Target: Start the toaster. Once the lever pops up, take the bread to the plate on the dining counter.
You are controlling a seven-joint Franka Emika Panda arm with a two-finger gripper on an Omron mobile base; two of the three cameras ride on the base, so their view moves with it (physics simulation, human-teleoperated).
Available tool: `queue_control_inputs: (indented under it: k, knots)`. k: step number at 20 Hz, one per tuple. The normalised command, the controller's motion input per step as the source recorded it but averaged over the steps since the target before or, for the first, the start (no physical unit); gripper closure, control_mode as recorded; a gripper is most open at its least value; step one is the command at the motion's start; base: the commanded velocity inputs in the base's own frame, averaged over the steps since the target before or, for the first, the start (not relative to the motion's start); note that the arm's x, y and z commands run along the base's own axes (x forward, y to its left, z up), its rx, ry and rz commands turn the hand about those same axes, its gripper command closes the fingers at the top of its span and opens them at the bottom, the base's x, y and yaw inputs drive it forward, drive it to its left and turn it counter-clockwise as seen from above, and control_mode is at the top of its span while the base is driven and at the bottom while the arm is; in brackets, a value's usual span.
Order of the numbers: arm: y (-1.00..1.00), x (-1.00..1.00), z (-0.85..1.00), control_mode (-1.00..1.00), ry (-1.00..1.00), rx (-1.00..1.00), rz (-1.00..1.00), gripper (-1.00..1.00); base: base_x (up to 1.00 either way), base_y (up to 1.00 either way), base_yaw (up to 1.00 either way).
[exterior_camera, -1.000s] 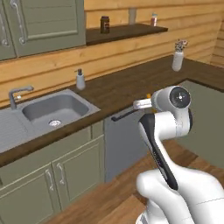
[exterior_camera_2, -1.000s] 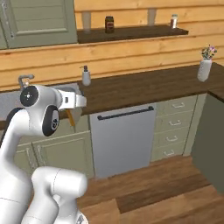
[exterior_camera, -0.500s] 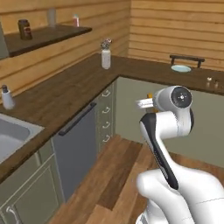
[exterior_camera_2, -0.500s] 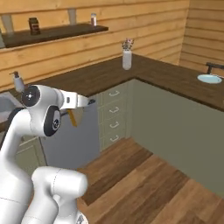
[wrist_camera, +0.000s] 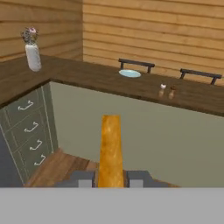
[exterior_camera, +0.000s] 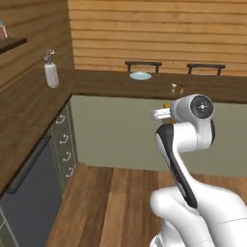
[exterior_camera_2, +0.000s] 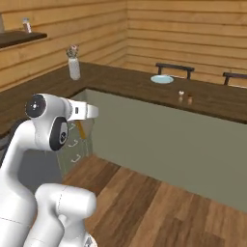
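Note:
My gripper (wrist_camera: pixel 111 179) is shut on the bread (wrist_camera: pixel 110 151), a thin orange-tan slice that sticks forward from between the finger tips. In the right base view the bread (exterior_camera_2: pixel 82 129) hangs under the white hand, out over the floor. A small orange edge of the bread (exterior_camera: pixel 166 104) peeks out beside the hand in the left base view. The pale bluish plate (wrist_camera: pixel 130 73) lies on the dark-brown dining counter (wrist_camera: pixel 197 98), well ahead of the gripper and a little to the right. The plate (exterior_camera: pixel 140 75) (exterior_camera_2: pixel 162 79) sits near the counter's far edge. The toaster and its lever are out of view.
A white vase of flowers (wrist_camera: pixel 33 54) stands on the worktop at the left, above grey-green drawers (wrist_camera: pixel 28 131). Two small shakers (wrist_camera: pixel 167 91) stand right of the plate. Dark chair backs (exterior_camera: pixel 143 64) rise behind the dining counter. Wood floor (exterior_camera_2: pixel 144 202) lies between me and its beige side.
The whole scene has swung as the base turned: sink and dishwasher have slid off to the left, and the dining counter with the plate now lies ahead. The bread stays gripped.

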Motion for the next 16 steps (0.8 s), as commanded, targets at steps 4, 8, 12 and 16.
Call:
queue_control_inputs:
  k: [4, 8, 12, 16]
  knots:
    - [0.00, 0.00, 0.00, 1.00, 0.00, 0.00, 0.00, 1.00, 0.72, 0.22, -0.45]
    - [0.00, 0.00, 0.00, 1.00, 0.00, 0.00, 0.00, 1.00, 0.73, 0.44, -0.32]
    - [0.00, 0.00, 0.00, 1.00, 0.00, 0.00, 0.00, 1.00, 0.78, 0.61, -0.20]
    - [0.00, 0.00, 0.00, 1.00, 0.00, 0.00, 0.00, 1.00, 0.79, 0.57, -0.15]
